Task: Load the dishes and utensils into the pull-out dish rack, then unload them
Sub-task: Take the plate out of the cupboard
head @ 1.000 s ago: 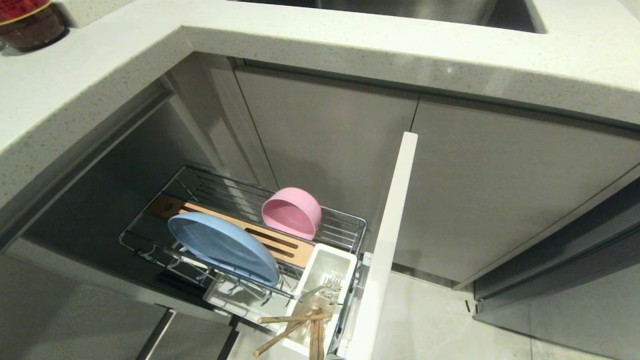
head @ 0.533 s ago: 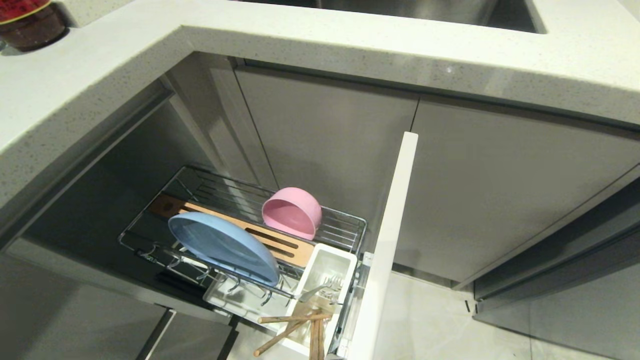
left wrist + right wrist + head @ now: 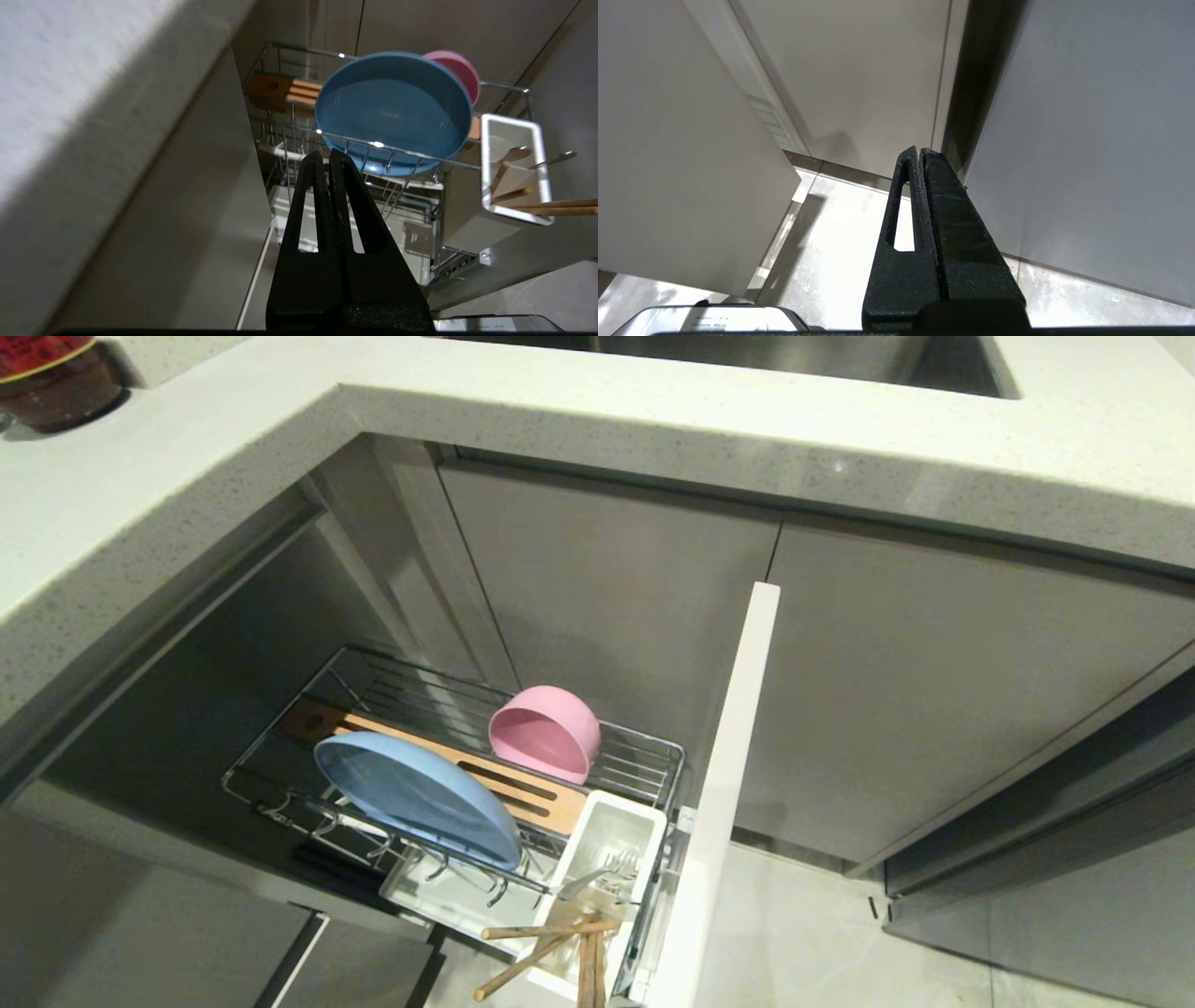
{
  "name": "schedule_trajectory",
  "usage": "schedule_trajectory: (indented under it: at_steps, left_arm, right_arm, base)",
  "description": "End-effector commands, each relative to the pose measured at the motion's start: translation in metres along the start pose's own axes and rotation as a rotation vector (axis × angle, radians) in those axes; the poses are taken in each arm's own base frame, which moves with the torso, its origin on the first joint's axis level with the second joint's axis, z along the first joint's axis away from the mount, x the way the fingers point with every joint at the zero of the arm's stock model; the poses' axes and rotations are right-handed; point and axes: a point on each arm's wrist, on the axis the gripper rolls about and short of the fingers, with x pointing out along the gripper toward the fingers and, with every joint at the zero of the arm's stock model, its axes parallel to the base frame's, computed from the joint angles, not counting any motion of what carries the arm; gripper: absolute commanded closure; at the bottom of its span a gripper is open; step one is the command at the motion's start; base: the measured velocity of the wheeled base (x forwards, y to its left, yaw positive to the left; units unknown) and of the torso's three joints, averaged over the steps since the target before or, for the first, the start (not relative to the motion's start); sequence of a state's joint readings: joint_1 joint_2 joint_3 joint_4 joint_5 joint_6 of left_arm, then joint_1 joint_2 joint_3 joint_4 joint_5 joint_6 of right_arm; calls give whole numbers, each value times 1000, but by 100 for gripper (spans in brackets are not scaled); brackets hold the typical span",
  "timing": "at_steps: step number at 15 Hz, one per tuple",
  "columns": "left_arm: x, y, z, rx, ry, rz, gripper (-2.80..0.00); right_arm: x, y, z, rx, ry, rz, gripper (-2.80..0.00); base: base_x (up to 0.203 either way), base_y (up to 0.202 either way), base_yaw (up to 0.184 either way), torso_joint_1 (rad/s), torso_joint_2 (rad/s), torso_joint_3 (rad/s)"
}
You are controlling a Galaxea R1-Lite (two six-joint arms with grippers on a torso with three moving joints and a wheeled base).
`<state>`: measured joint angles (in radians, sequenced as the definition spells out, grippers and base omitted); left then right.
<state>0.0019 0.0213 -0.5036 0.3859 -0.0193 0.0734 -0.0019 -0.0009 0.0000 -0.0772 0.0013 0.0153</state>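
Note:
The pull-out dish rack (image 3: 644,747) stands drawn out below the counter, behind its white panel front (image 3: 719,803). A light-blue plate (image 3: 415,793) leans upright in the prongs, and a pink bowl (image 3: 546,733) lies tipped on the wire behind the wooden strip (image 3: 523,793). The white utensil cup (image 3: 607,845) holds a silver fork (image 3: 593,877) and wooden chopsticks (image 3: 537,943). The left wrist view faces the plate (image 3: 392,112), bowl (image 3: 460,70) and cup (image 3: 514,168); my left gripper (image 3: 326,156) hangs shut and empty, short of the rack. My right gripper (image 3: 919,151) is shut, empty, over the floor.
A pale stone counter (image 3: 653,420) overhangs the rack, with a steel sink (image 3: 803,355) at the back and a red-lidded jar (image 3: 56,378) at the far left. Grey cabinet doors (image 3: 934,691) close the right side. Pale floor tiles (image 3: 803,943) lie beside the panel.
Nothing in the head view has moved; plate, bowl, fork and chopsticks keep their places in the rack.

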Motion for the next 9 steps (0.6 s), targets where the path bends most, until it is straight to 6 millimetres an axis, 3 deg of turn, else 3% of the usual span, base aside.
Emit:
schedule_trajectory:
  at_steps: [1,5,9]
  left_arm:
    - [21,-2,-34,-2,25,5,0]
    - [47,-4,-77,-4,-77,28,0]
    - [47,-6,-96,21,100,-8,0]
  right_arm:
    - [1,0,-7,0,24,0,0]
    - [1,0,-7,0,24,0,0]
    - [1,0,-7,0,24,0,0]
  base:
    - [0,0,0,0,0,0]
    - [0,0,0,0,0,0]
    - [0,0,0,0,0,0]
